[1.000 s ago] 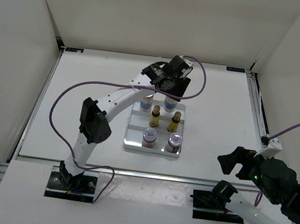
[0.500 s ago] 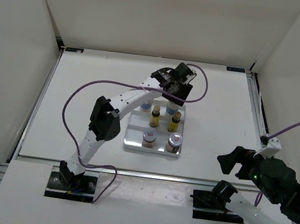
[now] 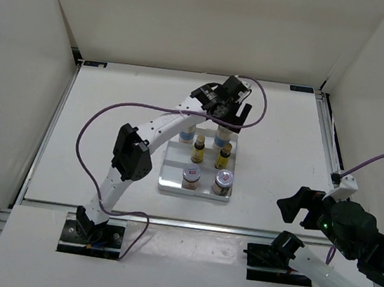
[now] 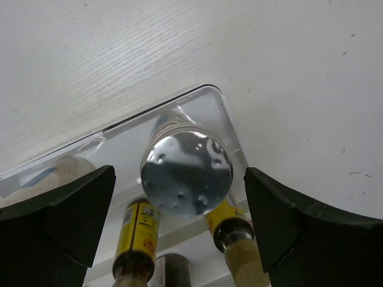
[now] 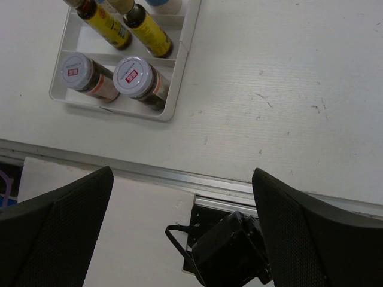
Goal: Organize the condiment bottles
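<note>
Six condiment bottles stand in the white tray [image 3: 172, 181]. Two white-blue ones [image 3: 187, 135] fill the back row, two slim yellow ones [image 3: 197, 149] the middle, two red-marked jars [image 3: 191, 177] the front. My left gripper [image 3: 229, 111] hovers open over the back-right white-blue bottle. In the left wrist view its silver cap [image 4: 187, 173] sits between my spread fingers [image 4: 60, 221] with a gap on each side, and the yellow bottles [image 4: 136, 230] lie beyond. My right gripper [image 3: 304, 204] hangs open near its base, holding nothing. The right wrist view shows the jars [image 5: 133, 74].
The tray's rim [image 4: 222, 110] lies just under the left gripper. A purple cable [image 3: 87, 130] loops off the left arm. An aluminium rail [image 5: 239, 188] runs along the table's near edge. White walls enclose the table on three sides.
The left gripper came down towards the white-blue bottle in the tray's back-right slot and opened wider. The right arm has stayed still.
</note>
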